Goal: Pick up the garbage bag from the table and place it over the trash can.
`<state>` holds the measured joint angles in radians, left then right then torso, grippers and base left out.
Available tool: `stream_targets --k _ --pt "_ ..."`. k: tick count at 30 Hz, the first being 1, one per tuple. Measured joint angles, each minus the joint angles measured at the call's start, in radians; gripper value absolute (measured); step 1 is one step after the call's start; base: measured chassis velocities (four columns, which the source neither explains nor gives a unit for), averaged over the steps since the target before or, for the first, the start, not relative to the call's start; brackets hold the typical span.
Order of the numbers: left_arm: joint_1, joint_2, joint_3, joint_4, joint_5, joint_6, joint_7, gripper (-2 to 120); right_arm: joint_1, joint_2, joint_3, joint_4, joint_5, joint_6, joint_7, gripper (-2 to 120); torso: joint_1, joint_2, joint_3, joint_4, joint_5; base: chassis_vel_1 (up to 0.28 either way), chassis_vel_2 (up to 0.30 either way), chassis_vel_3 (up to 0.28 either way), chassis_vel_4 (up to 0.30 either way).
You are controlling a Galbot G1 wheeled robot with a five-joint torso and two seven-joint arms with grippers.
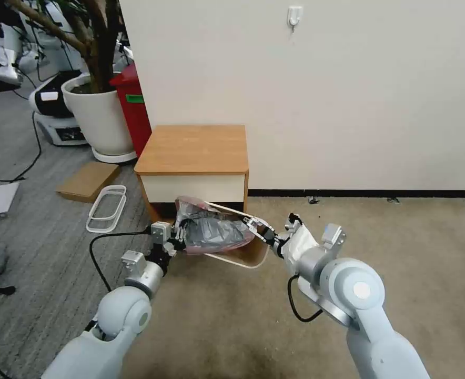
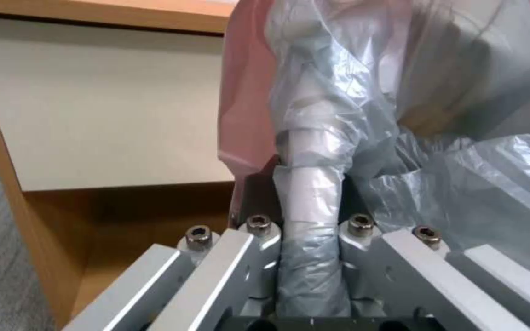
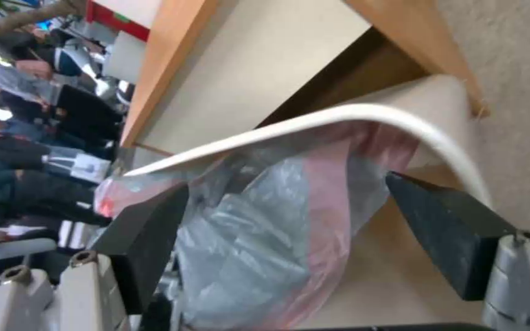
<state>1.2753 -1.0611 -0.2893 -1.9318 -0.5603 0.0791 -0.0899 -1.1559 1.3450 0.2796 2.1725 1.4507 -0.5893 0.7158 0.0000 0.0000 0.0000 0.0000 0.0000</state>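
The garbage bag is crumpled grey plastic with a pinkish-red edge, lying in and over the mouth of the cream trash can on the carpet in front of the table. My left gripper is at the can's left side, shut on a twisted strip of the garbage bag; the left gripper pinches it tightly. At the can's right side is my right gripper. Its black pads stand wide apart with the garbage bag between them, above the trash can's rim. The right gripper is open.
The wall runs behind the table. A large white plant pot and a tall red bin stand to the table's left. Cardboard, white frames and a black cable lie on the floor at left. Open carpet lies to the right.
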Motion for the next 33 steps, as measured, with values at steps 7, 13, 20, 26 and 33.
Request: stream_targets --k 7,13,20,26,33 --pt "-0.004 -0.001 0.009 0.003 0.001 0.0 0.001 7 0.003 0.003 -0.006 -0.006 -0.004 -0.007 -0.002 86 0.0 0.0 0.0 0.0 0.0 0.0 0.0 0.0 0.0" --pt "-0.001 0.001 0.015 -0.002 0.008 0.0 0.002 7 0.015 0.019 -0.03 -0.023 -0.001 -0.009 0.002 84 0.0 0.0 0.0 0.0 0.0 0.0 0.0 0.0 0.0" --pt "0.008 0.003 0.015 -0.006 0.034 -0.008 0.024 7 0.04 0.022 -0.044 -0.058 0.001 -0.011 0.019 84 0.0 0.0 0.0 0.0 0.0 0.0 0.0 0.0 0.0" --pt "0.008 0.0 0.022 -0.01 0.037 -0.009 0.027 7 0.055 0.02 -0.052 -0.102 0.004 -0.024 0.032 82 0.0 0.0 0.0 0.0 0.0 0.0 0.0 0.0 0.0" --pt "0.008 0.0 0.03 -0.011 0.038 -0.01 0.029 7 0.074 0.011 -0.065 -0.141 0.001 -0.029 0.039 80 0.0 0.0 0.0 0.0 0.0 0.0 0.0 0.0 0.0"
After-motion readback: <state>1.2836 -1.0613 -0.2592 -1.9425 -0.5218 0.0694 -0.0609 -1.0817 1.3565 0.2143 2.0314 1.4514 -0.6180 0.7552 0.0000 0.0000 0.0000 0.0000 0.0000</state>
